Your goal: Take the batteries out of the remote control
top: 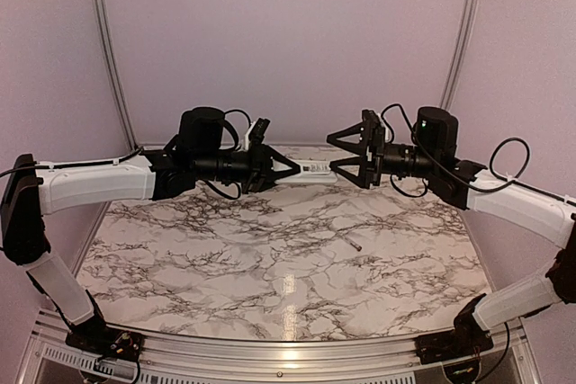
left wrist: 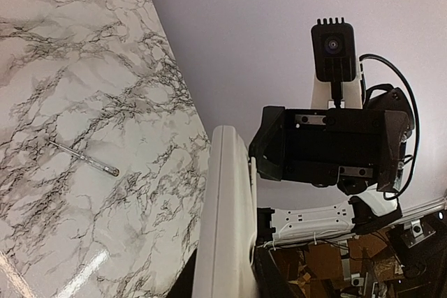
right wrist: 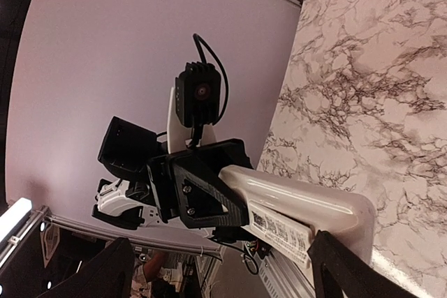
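Observation:
The white remote control [top: 309, 169] hangs level in the air above the back of the table, between the two arms. My left gripper [top: 290, 171] is shut on its left end; in the left wrist view the remote [left wrist: 223, 214] runs up out of my gripper [left wrist: 225, 273]. My right gripper [top: 331, 156] is open, its fingers spread wide, with the remote's right end beside the lower finger, not between them. In the right wrist view the remote [right wrist: 300, 197] shows a labelled panel underneath and lies close to one finger [right wrist: 342, 270]. No batteries show in any view.
A thin grey rod [top: 354, 243] lies on the marble tabletop [top: 270, 258] right of centre; it also shows in the left wrist view [left wrist: 84, 158]. Lilac walls and metal frame posts [top: 106, 42] close in the back and sides.

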Motion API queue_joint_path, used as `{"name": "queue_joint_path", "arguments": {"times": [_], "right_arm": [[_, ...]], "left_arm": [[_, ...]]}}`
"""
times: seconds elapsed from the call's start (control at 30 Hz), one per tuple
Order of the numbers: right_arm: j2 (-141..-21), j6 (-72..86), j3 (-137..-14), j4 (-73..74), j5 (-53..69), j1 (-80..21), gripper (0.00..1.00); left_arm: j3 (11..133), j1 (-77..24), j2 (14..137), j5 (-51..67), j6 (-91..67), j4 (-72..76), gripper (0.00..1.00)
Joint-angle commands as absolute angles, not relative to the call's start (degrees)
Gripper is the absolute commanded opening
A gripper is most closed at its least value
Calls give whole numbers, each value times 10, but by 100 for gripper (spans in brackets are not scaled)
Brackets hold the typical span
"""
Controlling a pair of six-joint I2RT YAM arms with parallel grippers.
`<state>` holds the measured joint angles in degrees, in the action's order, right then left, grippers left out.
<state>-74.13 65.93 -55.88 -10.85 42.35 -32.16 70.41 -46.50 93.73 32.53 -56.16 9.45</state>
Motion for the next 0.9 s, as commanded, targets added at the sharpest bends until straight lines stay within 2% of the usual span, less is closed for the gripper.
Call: {"name": "queue_joint_path", "arguments": {"times": [0.0,0.87], "right_arm": [[-751,697,-550,-118,497,-357,86],[-762,749,-519,-184,500,-357,87]], "left_arm": [[724,-497,929,354,-534,169,0],[687,-488,931,308,-497,95,0]]}}
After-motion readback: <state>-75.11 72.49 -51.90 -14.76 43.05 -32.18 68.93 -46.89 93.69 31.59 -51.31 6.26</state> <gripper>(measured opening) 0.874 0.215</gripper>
